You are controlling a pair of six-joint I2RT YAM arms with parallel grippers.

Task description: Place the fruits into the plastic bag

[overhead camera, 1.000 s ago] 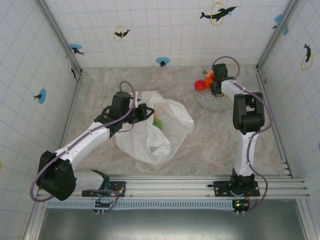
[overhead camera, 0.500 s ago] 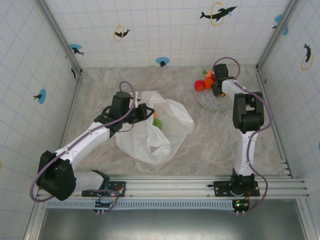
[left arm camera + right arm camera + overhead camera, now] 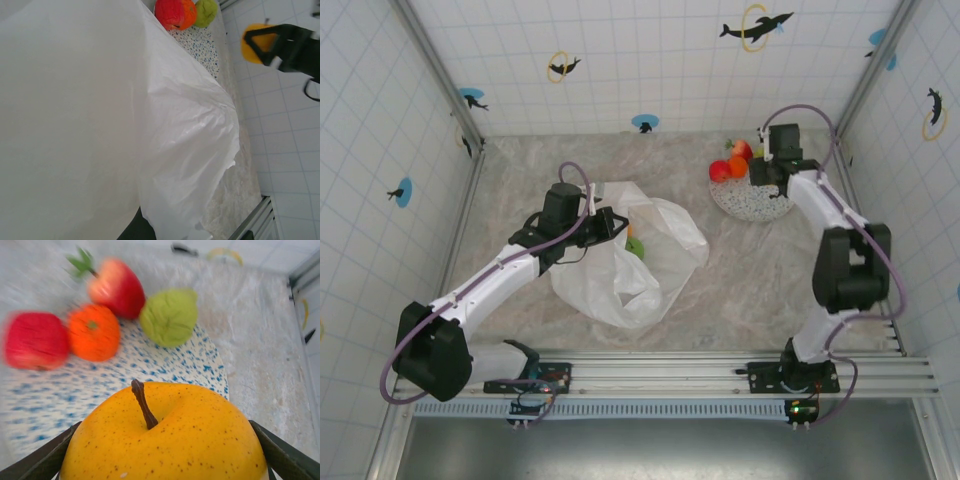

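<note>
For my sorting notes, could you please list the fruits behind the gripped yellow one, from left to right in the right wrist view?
Plain red fruit, orange fruit, stemmed red fruit, green fruit; the yellow fruit spans them, so omitted.

Thin, translucent white film of the plastic bag [image 3: 190, 135] hangs in soft wrinkles with a faint sheen. The yellow fruit [image 3: 165, 440] looks smooth and glossy, freckled with fine brown specks, above a matt, blue-speckled plate [image 3: 75, 390]. The table [image 3: 740, 300] has a marbled, stone-like matt surface.
</note>
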